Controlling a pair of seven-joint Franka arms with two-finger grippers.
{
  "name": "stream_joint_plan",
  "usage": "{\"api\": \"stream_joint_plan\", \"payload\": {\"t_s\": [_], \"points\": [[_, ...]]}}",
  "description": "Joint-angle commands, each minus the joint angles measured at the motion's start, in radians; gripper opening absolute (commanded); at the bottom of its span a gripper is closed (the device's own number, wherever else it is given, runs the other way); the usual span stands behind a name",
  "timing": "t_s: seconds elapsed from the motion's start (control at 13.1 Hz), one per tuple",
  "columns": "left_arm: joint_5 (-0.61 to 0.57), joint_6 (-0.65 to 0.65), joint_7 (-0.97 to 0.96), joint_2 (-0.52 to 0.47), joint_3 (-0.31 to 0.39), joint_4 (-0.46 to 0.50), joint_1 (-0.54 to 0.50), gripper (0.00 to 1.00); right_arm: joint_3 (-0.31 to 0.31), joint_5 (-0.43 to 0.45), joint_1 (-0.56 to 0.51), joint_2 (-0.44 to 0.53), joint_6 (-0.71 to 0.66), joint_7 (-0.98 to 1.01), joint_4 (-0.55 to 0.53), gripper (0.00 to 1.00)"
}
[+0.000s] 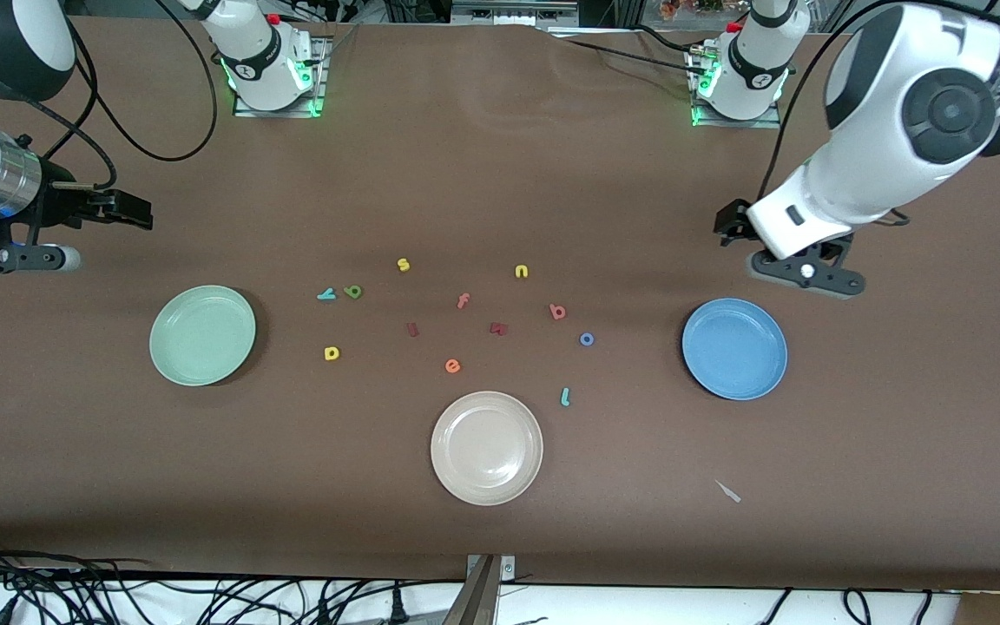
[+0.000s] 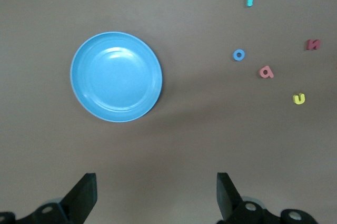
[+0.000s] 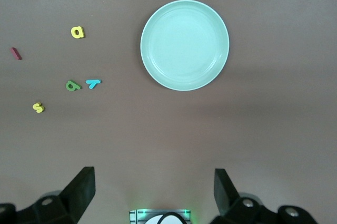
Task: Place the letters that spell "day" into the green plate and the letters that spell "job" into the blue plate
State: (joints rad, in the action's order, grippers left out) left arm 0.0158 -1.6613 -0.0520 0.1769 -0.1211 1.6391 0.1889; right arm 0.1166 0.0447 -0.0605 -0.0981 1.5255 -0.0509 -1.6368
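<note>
cream plate (image 1: 487, 448): nearest the camera, bare
day letters (image 1: 332, 352): loose beside green plate (image 1: 202, 334), under right gripper (image 1: 122, 208), fingers apart
job letters (image 1: 586, 339): near blue plate (image 1: 734, 348); left gripper (image 1: 799, 271), fingers apart, closest

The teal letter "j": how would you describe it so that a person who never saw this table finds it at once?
Start at the cream plate, the plate nearest the front camera. Just beside its rim, toward the blue plate, lies the teal "j". It is a thin hooked stroke, alone there; the blue "o" farther from the camera is a ring.
</note>
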Motion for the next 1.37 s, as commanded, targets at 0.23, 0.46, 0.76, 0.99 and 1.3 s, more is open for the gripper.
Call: {"api": "stream_joint_plan", "payload": {"t_s": [0.23, 0.46, 0.76, 0.99, 1.3], "points": [[0.015, -0.012, -0.003, 0.293, 0.003, -0.241, 0.095, 1.00, 0.002, -0.014, 0.015, -0.009, -0.015, -0.001, 0.018, 1.00], [0.015, -0.165, -0.009, 0.441, 0.003, -0.268, 0.127, 1.00, 0.003, -0.014, 0.019, -0.014, -0.010, -0.003, 0.014, 1.00], [0.015, -0.490, -0.011, 0.600, 0.004, -0.268, 0.171, 1.00, 0.002, -0.016, 0.039, -0.046, 0.034, -0.003, 0.012, 1.00], [0.010, -0.548, -0.048, 0.674, 0.004, -0.307, 0.204, 1.00, 0.002, -0.016, 0.041, -0.089, 0.077, -0.003, 0.012, 1.00], [0.004, -0.549, -0.088, 0.786, 0.018, -0.467, 0.265, 0.97, 0.002, -0.016, 0.057, -0.144, 0.151, -0.004, 0.011, 1.00]]}}
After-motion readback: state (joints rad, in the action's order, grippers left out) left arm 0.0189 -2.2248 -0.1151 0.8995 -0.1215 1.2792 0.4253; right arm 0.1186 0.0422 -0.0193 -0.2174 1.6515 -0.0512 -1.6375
